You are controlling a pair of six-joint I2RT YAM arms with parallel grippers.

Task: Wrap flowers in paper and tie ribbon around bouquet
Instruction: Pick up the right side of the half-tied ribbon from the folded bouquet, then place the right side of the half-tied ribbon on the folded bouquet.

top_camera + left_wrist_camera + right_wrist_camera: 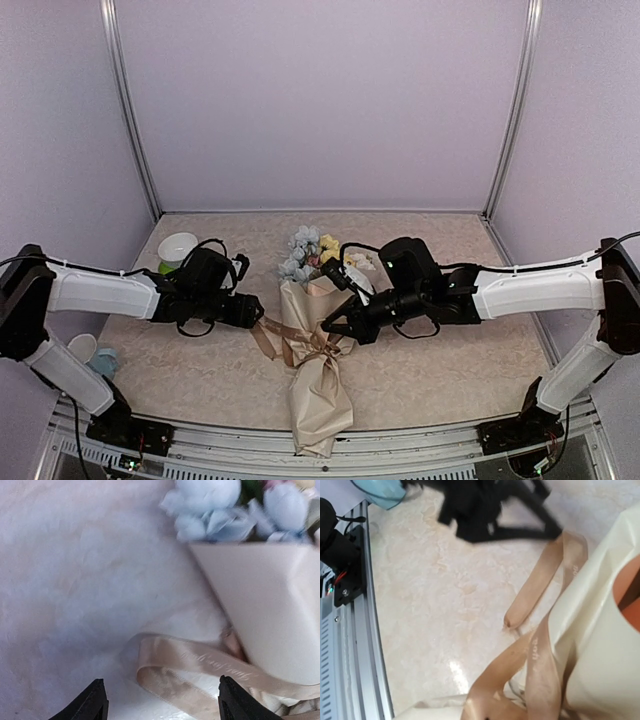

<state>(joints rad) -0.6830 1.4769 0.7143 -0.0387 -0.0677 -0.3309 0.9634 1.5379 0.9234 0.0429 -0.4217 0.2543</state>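
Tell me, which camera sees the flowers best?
The top external view: the whole bunch of flowers shows, blue, yellow and pink, poking out of the paper. The left wrist view catches only blurry blue blooms at its edge. The right wrist view shows none.

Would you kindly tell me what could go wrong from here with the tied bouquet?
The left gripper is open with a loop of the ribbon ahead of its jaws; moving could snag it and loosen the tie. The right gripper is shut close to where the ribbon crosses the bouquet, so a tug might shift it. The paper tail reaches past the near edge of the table; a pull could slide it off.
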